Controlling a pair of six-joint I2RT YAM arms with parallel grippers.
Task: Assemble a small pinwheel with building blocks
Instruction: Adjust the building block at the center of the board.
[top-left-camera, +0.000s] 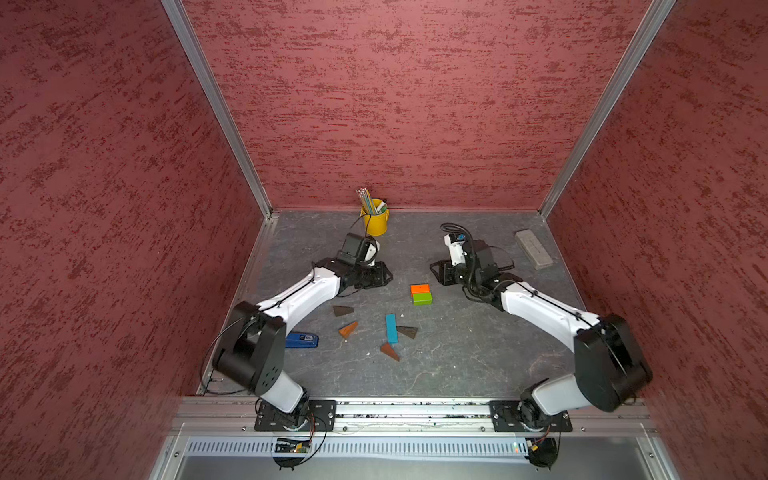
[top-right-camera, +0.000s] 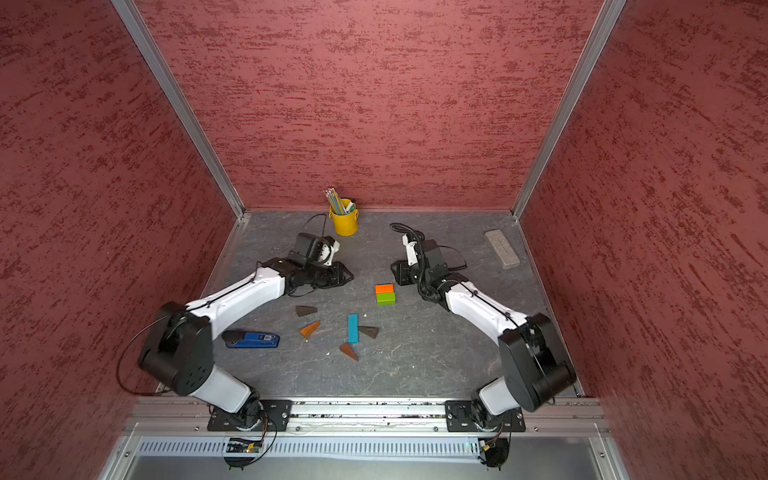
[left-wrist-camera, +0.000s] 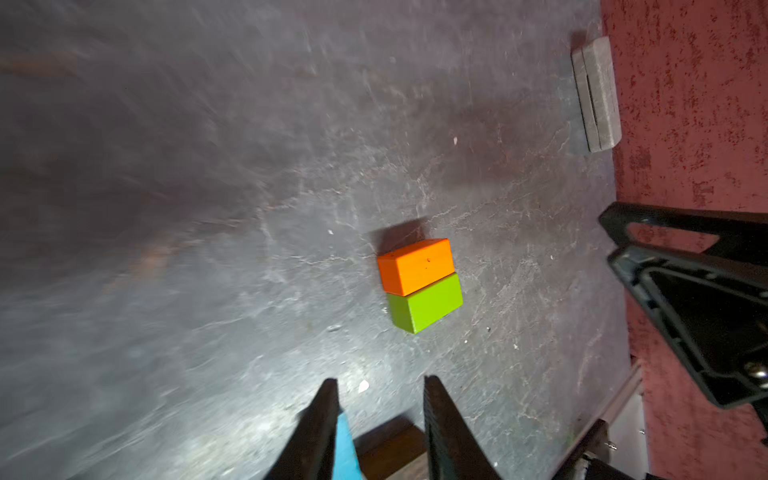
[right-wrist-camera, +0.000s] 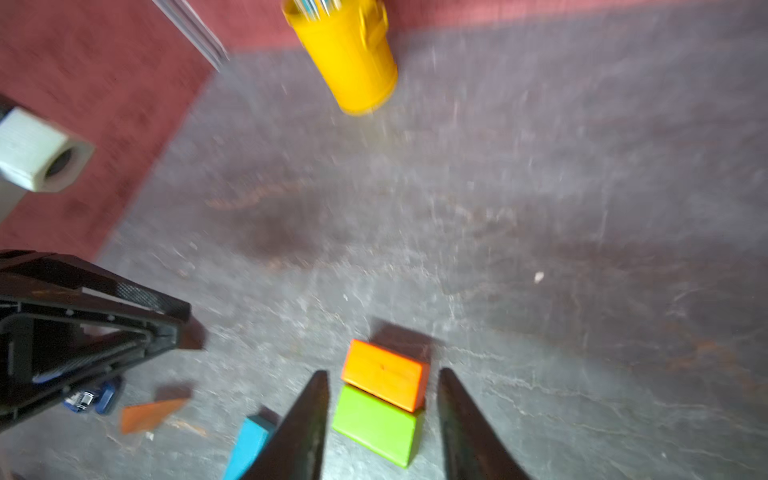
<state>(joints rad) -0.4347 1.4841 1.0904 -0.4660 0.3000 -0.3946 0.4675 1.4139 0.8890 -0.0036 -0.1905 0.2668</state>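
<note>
Between our left claw (left-wrist-camera: 378, 380) and right claw (right-wrist-camera: 380, 374), both spread apart and empty, an orange block (top-left-camera: 419, 288) and green block (top-left-camera: 422, 298) sit touching on the dark grey, veined desk (top-left-camera: 457, 353). Behind the claws, toward our bases, a blue bar (top-left-camera: 391, 328) and four brown wedges (top-left-camera: 343, 311) lie scattered. Mottled red walls (top-left-camera: 395, 104) enclose three sides.

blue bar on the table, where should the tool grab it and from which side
Grip the blue bar across its narrow width at its far half, coming straight down. It lies flat, and there both long sides are free; nearer the robot a dark wedge crowds its right side and a reddish wedge its end.
</note>
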